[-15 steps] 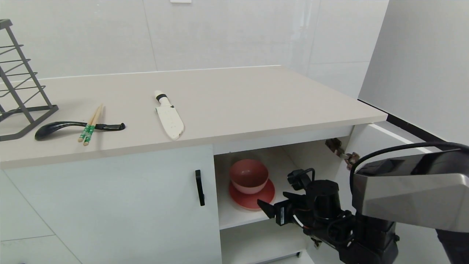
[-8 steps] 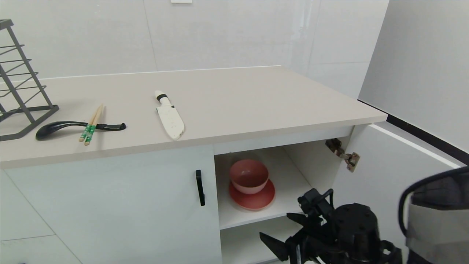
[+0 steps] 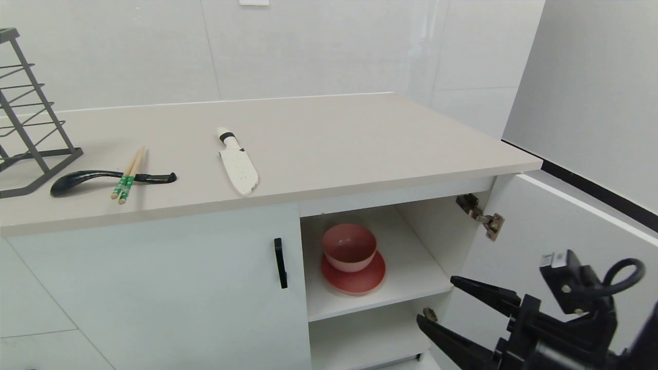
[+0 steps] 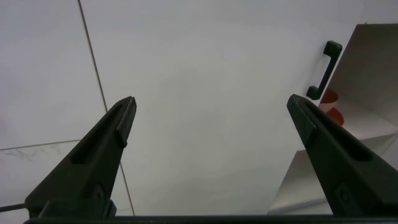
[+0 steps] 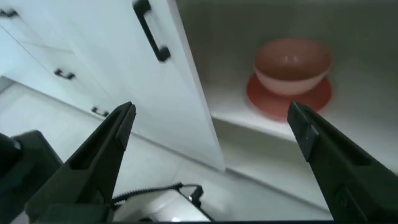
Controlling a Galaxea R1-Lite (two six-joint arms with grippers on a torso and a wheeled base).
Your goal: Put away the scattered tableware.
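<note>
A pink bowl (image 3: 349, 245) sits on a red plate (image 3: 355, 280) on the upper shelf of the open cabinet (image 3: 411, 267); both appear again as bowl (image 5: 291, 62) and plate (image 5: 273, 99). On the countertop (image 3: 329, 133) lie a cream knife (image 3: 237, 163), a pair of chopsticks (image 3: 127, 174) and a black spoon (image 3: 103, 178) under them. My right gripper (image 3: 436, 299) is open and empty, low in front of the cabinet, right of the shelf. My left gripper (image 4: 210, 106) is open and empty, facing the shut cabinet door.
A dark wire rack (image 3: 28, 113) stands at the counter's left end. The right cabinet door (image 3: 555, 231) stands swung open beside my right arm. The left door (image 3: 164, 288) is shut, with a black handle (image 3: 280, 263). A lower shelf (image 3: 360, 339) lies beneath.
My right gripper has drawn back from the plate's edge, up and to the right, out of the cabinet, still open. The tableware has not moved.
</note>
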